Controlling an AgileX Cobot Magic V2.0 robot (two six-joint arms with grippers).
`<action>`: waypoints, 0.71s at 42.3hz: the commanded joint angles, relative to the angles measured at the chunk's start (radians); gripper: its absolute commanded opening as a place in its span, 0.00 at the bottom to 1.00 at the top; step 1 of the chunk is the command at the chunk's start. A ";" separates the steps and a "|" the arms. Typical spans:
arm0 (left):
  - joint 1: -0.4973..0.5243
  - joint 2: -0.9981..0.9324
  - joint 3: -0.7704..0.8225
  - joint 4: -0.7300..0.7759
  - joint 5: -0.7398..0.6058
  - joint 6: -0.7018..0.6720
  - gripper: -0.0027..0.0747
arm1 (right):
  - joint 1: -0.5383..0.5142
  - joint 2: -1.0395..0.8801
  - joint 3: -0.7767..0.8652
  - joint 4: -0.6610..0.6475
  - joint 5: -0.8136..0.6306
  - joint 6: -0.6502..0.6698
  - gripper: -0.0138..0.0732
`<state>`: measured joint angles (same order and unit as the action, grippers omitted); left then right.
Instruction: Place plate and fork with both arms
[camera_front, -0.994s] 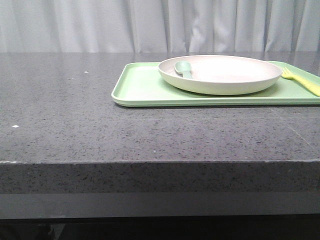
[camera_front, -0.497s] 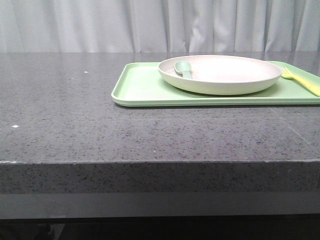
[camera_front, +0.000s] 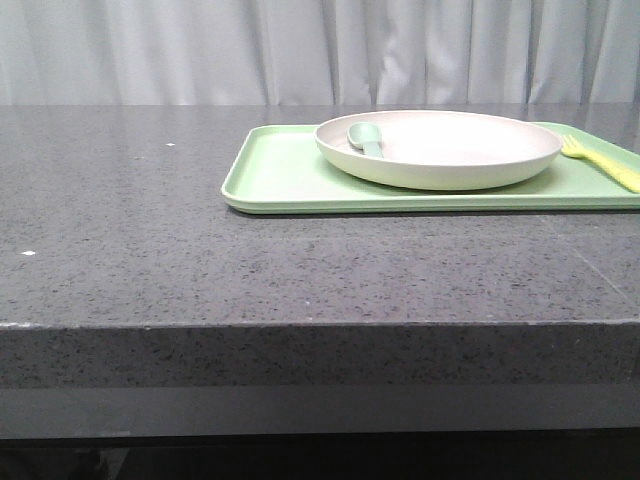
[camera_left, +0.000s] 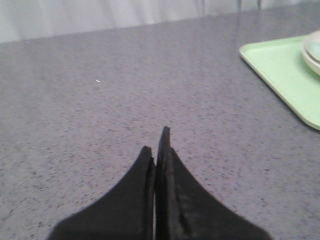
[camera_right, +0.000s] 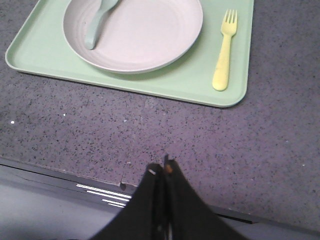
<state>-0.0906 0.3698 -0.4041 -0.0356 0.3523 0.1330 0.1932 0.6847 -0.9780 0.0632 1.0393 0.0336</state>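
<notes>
Round off-white plastic plate (camera_front: 440, 150) on light-green rectangular tray (camera_front: 280, 180), far right of counter (camera_front: 150, 250); small pale-yellow fork (camera_right: 223, 52) right of it. Left gripper (camera_left: 159, 145) and right gripper (camera_right: 161, 169): jaws closed, empty. Risk: grey-green spoon (camera_right: 95, 25) sliding off plate if tilted.

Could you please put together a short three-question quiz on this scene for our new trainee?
1. True or false: the spoon lies in the plate.
2. The fork rests on: A) the counter, B) the tray, C) the plate.
3. Fill in: both the left pincer and the right pincer are ____.

Key: 1 true; 2 B; 3 shut, holding nothing.
</notes>
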 joint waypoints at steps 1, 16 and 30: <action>0.073 -0.120 0.128 -0.003 -0.224 -0.010 0.01 | -0.001 0.003 -0.019 -0.006 -0.055 -0.011 0.08; 0.105 -0.361 0.410 -0.112 -0.417 -0.010 0.01 | -0.001 0.003 -0.019 -0.006 -0.055 -0.011 0.08; 0.103 -0.396 0.413 -0.117 -0.387 -0.010 0.01 | -0.001 0.003 -0.019 -0.006 -0.055 -0.011 0.08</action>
<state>0.0122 -0.0060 0.0063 -0.1420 0.0407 0.1330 0.1932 0.6847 -0.9742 0.0632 1.0411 0.0336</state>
